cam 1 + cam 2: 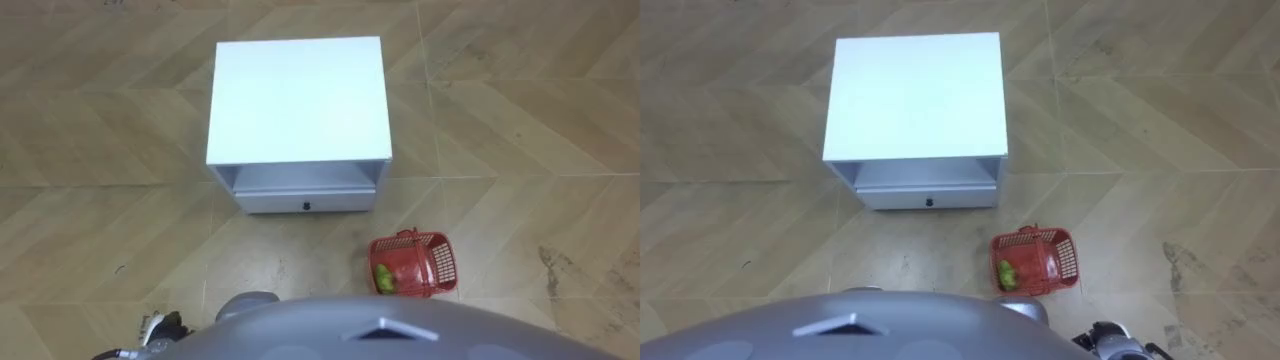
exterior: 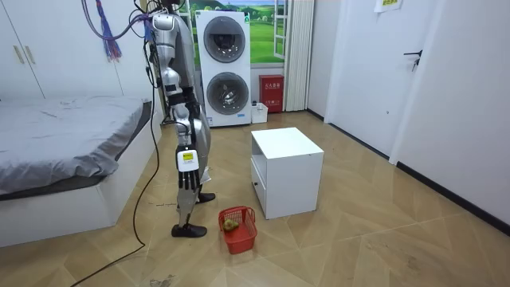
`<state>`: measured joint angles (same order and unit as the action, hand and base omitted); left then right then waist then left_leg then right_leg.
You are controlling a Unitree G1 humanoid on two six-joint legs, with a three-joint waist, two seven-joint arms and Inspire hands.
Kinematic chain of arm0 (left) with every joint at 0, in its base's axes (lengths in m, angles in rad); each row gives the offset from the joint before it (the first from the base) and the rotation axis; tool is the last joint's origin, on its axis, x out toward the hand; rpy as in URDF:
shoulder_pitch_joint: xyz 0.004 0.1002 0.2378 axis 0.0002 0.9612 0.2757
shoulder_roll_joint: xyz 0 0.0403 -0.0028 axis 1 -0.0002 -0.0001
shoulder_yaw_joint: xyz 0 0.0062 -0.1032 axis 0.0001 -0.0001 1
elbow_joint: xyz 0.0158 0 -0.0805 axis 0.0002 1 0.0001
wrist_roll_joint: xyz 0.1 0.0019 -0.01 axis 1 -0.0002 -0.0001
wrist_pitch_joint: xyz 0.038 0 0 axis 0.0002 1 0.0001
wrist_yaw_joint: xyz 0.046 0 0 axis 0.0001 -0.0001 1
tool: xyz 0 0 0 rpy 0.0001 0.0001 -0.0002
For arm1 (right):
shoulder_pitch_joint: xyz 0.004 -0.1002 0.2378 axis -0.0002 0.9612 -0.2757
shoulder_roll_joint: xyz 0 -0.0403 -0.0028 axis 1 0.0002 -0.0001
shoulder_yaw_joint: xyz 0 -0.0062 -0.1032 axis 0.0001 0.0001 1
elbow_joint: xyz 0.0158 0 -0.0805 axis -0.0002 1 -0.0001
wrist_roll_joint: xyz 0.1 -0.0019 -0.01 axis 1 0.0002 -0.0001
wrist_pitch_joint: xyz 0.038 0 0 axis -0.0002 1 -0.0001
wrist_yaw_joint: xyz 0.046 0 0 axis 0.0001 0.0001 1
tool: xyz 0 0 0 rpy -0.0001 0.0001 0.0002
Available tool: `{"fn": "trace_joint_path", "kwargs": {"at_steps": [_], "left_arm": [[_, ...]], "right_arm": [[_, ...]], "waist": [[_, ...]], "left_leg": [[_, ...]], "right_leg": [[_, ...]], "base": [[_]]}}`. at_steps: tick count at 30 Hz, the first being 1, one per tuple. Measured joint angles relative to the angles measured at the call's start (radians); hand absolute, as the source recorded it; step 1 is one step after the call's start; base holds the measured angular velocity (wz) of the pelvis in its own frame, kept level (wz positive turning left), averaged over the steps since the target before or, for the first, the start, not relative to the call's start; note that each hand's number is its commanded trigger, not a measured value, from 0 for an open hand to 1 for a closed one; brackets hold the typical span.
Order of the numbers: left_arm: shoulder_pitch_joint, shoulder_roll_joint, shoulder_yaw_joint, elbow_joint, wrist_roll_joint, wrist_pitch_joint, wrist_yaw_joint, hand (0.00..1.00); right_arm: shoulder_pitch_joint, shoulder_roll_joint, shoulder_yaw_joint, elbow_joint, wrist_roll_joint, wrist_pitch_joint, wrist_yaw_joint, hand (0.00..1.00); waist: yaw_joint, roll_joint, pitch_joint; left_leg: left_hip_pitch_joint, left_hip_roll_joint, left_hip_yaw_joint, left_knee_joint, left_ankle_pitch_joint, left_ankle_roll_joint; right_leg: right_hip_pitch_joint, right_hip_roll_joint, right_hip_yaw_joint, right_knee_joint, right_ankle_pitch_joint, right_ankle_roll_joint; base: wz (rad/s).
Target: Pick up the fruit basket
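Red fruit basket (image 2: 241, 239) lies below and ahead of right hand (image 2: 185, 177).

You've got a white cabinet (image 1: 297, 100) dead ahead on the wood floor (image 1: 500, 110): open shelf up top, drawer (image 1: 305, 203) below it with a small dark knob (image 1: 307, 206). In the room view a bed (image 2: 56, 135) sits at the left. Stacked washers (image 2: 223, 68) stand at the far wall, a red box (image 2: 272, 93) just beside them, a white door (image 2: 418, 72) at the right.
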<state>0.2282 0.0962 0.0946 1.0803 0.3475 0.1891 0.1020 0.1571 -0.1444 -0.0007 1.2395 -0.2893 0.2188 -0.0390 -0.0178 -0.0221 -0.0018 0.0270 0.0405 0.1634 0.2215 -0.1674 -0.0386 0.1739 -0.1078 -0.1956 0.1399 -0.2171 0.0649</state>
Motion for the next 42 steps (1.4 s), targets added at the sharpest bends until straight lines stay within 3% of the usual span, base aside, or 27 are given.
{"fn": "trace_joint_path", "kwargs": {"at_steps": [12, 21, 31, 35, 39, 42], "left_arm": [[-0.003, 0.004, -0.021, 0.001, -0.002, 0.008, -0.026, 0.00], [0.005, 0.003, -0.022, 0.001, -0.003, 0.016, -0.072, 0.00], [0.006, 0.003, -0.024, -0.001, -0.002, 0.015, -0.076, 0.00], [0.008, 0.007, -0.023, -0.001, -0.001, 0.009, -0.074, 0.00], [-0.003, 0.010, -0.022, 0.010, -0.005, -0.012, -0.070, 0.00], [-0.023, 0.017, -0.017, 0.032, -0.004, -0.020, -0.069, 0.00]], "right_arm": [[-0.001, 0.001, 0.056, 0.003, 0.045, 0.001, 0.033, 0.00], [0.002, 0.005, 0.057, 0.000, 0.043, 0.001, 0.043, 0.00], [0.006, 0.005, 0.057, -0.001, 0.037, 0.002, 0.043, 0.00], [0.008, -0.001, 0.042, -0.002, 0.052, 0.001, 0.041, 0.00], [-0.006, -0.007, 0.031, 0.000, 0.081, 0.000, 0.037, 0.00], [-0.020, -0.013, -0.002, 0.000, 0.084, -0.009, 0.035, 0.00]], "waist": [[0.005, -0.011, 0.0021], [0.025, -0.025, 0.0031], [0.025, -0.026, 0.0034], [0.020, -0.016, 0.0068], [0.019, -0.006, 0.0111], [0.017, -0.002, 0.0067]], "left_leg": [[-0.001, -0.001, 0.000, 0.000, 0.000, 0.000], [0.000, -0.001, 0.000, 0.001, -0.001, -0.001], [0.000, -0.006, 0.000, 0.019, -0.011, 0.003], [-0.023, -0.011, -0.003, 0.077, -0.044, 0.014], [-0.070, -0.023, -0.002, 0.130, -0.076, 0.041], [-0.123, -0.038, -0.004, 0.172, -0.092, 0.068]], "right_leg": [[0.000, -0.001, -0.001, -0.003, -0.003, 0.000], [0.000, -0.001, 0.003, -0.002, -0.005, 0.000], [0.000, -0.010, -0.003, 0.015, -0.024, 0.004], [-0.006, -0.024, -0.010, 0.055, -0.036, 0.014], [-0.058, -0.051, -0.016, 0.129, -0.047, 0.032], [-0.130, -0.077, -0.025, 0.208, -0.044, 0.037]], "base": [[0.00], [0.00], [0.01], [0.05], [0.04], [0.04]]}}
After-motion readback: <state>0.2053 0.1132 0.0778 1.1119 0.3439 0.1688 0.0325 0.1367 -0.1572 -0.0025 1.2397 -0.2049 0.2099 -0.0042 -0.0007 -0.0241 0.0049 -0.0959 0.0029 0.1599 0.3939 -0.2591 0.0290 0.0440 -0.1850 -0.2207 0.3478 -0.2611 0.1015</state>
